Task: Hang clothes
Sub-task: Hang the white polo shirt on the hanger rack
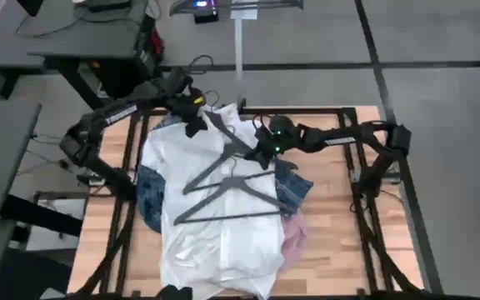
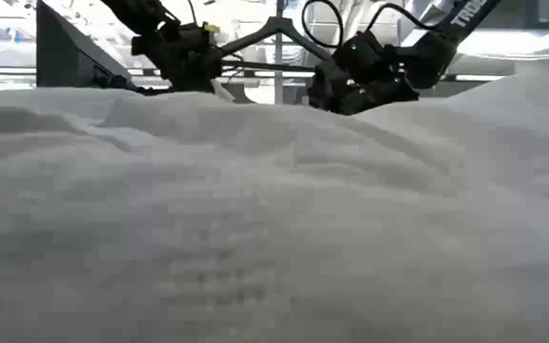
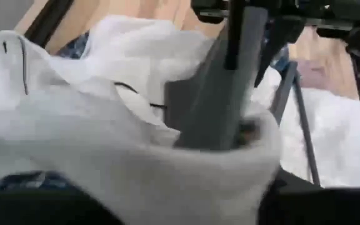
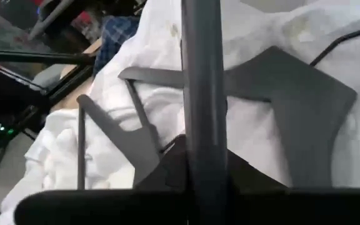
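Seen from above: light wooden table [image 1: 340, 217] inside a dark metal frame [image 1: 127, 192], on a grey floor [image 1: 440, 100] crossed by dark lines. Beyond the far-left corner, a dark desk [image 1: 73, 33] with cables; past the far edge, a pale upright post [image 1: 238, 42].

Heaped along the tabletop's middle, from far edge to near edge: white shirt [image 1: 215, 242] on top and widest. Blue-and-white plaid shirt [image 1: 150, 196] showing from under its left side, and again at its right. Pink shirt [image 1: 294, 237] showing at the near right.

On the white cloth, three dark hangers: one hanger [image 1: 223, 154] slanting between the two arms, two more hangers [image 1: 232, 200] flat just nearer the camera side.

Left gripper [image 1: 194, 112] at the shirt's far end, where white fabric wraps the slanting hanger's arm; whether clamped or apart, cannot tell. Right gripper [image 1: 261, 152] on the same hanger's right arm, closed on its grey bar.

From table height, only rumpled white cloth in front, with both arms and a bright room behind.
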`<state>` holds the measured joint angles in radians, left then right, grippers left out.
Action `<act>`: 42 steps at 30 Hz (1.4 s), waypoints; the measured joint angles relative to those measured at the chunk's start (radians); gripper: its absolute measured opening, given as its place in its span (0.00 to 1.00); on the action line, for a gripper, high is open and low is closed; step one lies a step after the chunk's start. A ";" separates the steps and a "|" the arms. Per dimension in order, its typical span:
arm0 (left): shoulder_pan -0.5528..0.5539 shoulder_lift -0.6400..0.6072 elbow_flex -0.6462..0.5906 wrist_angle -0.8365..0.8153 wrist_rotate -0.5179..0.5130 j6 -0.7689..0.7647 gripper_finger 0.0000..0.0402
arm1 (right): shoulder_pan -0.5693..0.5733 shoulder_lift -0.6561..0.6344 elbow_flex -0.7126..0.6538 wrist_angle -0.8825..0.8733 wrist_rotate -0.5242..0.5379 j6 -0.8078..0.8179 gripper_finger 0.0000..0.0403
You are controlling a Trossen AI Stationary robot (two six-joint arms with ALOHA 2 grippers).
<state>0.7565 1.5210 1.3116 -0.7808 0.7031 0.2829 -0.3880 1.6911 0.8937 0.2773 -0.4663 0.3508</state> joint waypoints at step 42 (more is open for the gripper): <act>0.041 -0.273 -0.001 -0.121 -0.393 -0.197 0.05 | -0.032 -0.027 0.018 -0.048 0.036 -0.008 0.56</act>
<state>0.7979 1.2483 1.3102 -0.9013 0.3104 0.0856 -0.4201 1.6637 0.9117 0.2290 -0.4306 0.3426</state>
